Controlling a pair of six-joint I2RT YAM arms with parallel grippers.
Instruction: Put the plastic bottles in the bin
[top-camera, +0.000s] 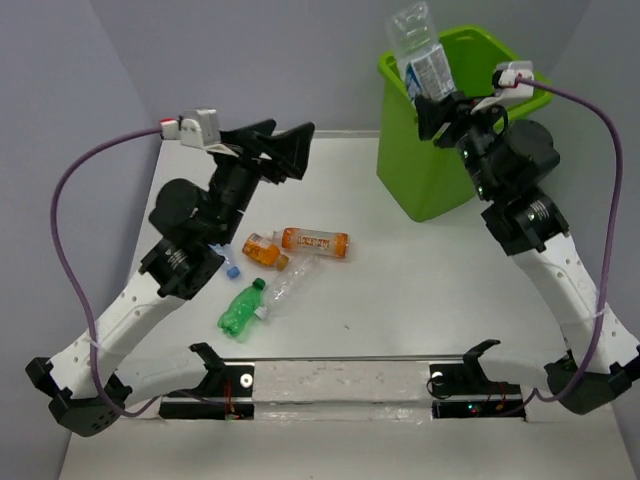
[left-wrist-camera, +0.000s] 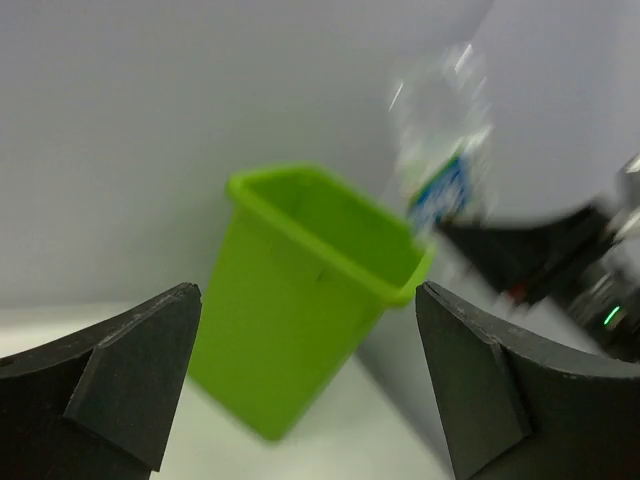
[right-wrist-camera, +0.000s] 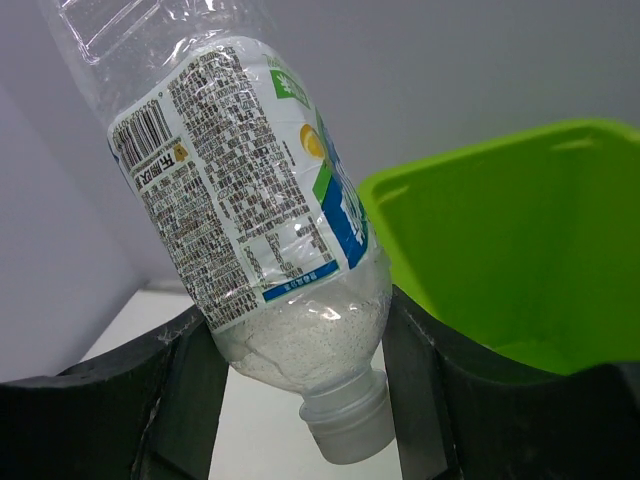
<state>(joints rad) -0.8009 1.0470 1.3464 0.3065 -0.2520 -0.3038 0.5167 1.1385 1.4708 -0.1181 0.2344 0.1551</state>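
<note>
Right wrist view gives the closest look: a clear labelled bottle (right-wrist-camera: 250, 200), white and blue wrap, is clamped between the two fingers of the right gripper (right-wrist-camera: 305, 340). It is pinched on its shoulder just above the neck, cap pointing down and body leaning up to the left. The bin (right-wrist-camera: 520, 250) sits just to the right of it, and its visible rim appears level with the label rather than under the cap. From above, the bottle hangs high at the bin's left edge, so whether it is fully over the opening is hard to tell

Four more bottles lie together on the table (top-camera: 400, 290), well apart from the bin: an orange bottle (top-camera: 316, 241), a smaller orange one (top-camera: 263, 250), a crumpled clear bottle (top-camera: 290, 283) and a green bottle (top-camera: 241, 308). A blue cap beside the left arm may belong to another, mostly hidden. The left gripper (top-camera: 290, 150) is raised over that side, fingers spread wide and holding nothing

The main risk, as I judge it, is letting go too soon. With the cap this near the rim, the bottle could strike the edge, tip outward and drop to the table. The thin plastic could also slide in such a low pinch, and carrying it further in too low could knock the light bin
</note>
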